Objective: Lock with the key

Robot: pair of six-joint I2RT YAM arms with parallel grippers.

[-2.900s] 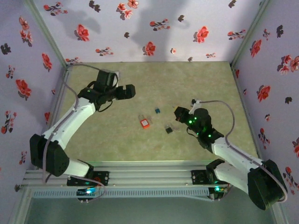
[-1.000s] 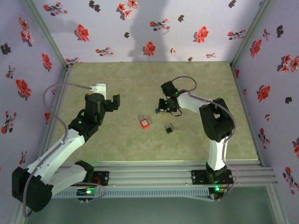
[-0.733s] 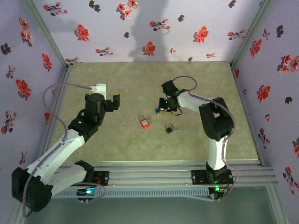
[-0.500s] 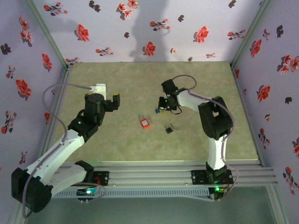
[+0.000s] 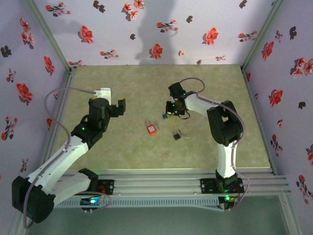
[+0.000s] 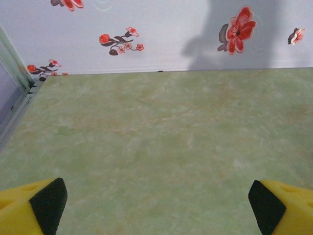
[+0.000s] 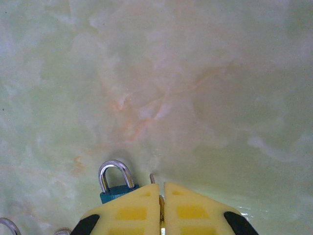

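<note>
The lock (image 5: 151,129), a small red-orange padlock with a pale label, lies flat mid-table. My right gripper (image 5: 168,111) is down on the table just behind and to the right of it. In the right wrist view its yellow fingers (image 7: 132,210) are pressed together, gripper (image 7: 161,188) shut on the key, whose thin metal tip (image 7: 152,178) pokes out between them. My left gripper (image 5: 116,105) hovers left of the lock with its fingertips (image 6: 46,203) spread wide, gripper (image 6: 156,205) open with nothing in it.
A small teal padlock (image 7: 116,185) with a silver shackle lies right beside the right fingers, also seen from above (image 5: 164,116). A small dark object (image 5: 176,135) lies right of the lock. Flowered walls (image 5: 156,29) enclose the table on three sides.
The right arm came down and slightly left to the teal padlock and has barely shifted over the last second. The left arm turned and settled, gripper still open.
</note>
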